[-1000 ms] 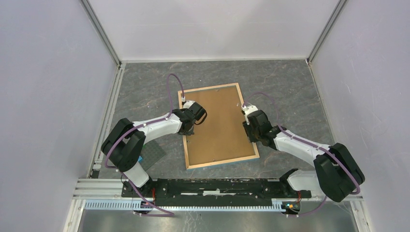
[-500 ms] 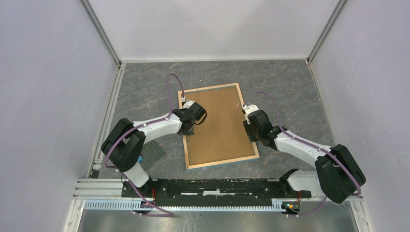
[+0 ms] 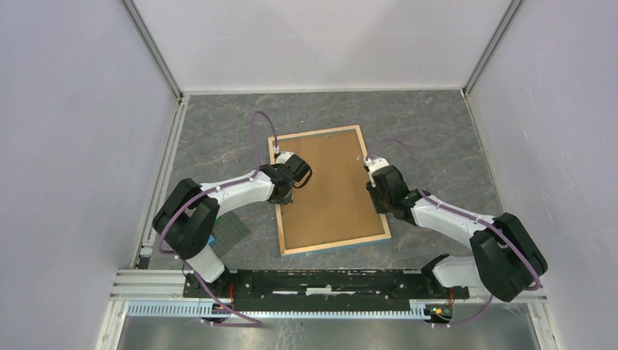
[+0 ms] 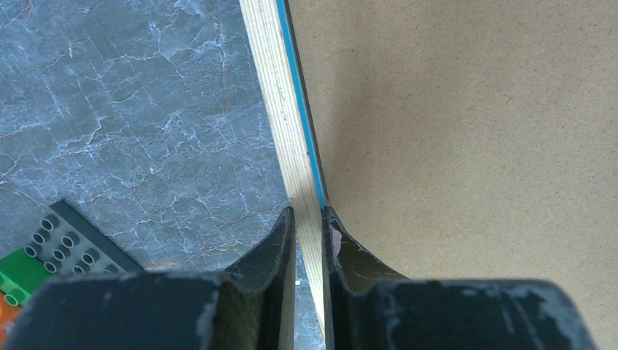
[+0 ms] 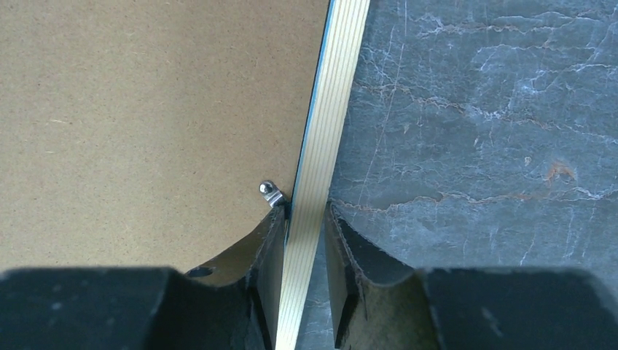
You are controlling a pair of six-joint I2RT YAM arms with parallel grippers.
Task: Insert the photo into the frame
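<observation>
The frame (image 3: 318, 133) lies back-up on the table, light wood rail around a brown backing board (image 3: 331, 182). The photo is hidden. My left gripper (image 3: 286, 198) is down on the frame's left rail. In the left wrist view its jaws (image 4: 307, 213) are closed tight on the wood rail (image 4: 291, 146), which has a blue inner edge. My right gripper (image 3: 378, 197) straddles the right rail (image 5: 331, 109). In the right wrist view (image 5: 304, 211) the inner finger touches the rail by a metal tab (image 5: 270, 191). A thin gap shows at the outer finger.
A grey studded plate (image 3: 232, 232) with coloured bricks lies at the near left and shows in the left wrist view (image 4: 73, 240). Pale walls stand on three sides. The arms' black mounting rail (image 3: 328, 281) runs along the near edge.
The right arm has shifted slightly and its gripper has settled a little farther along the right rail. The left arm and the frame have not moved.
</observation>
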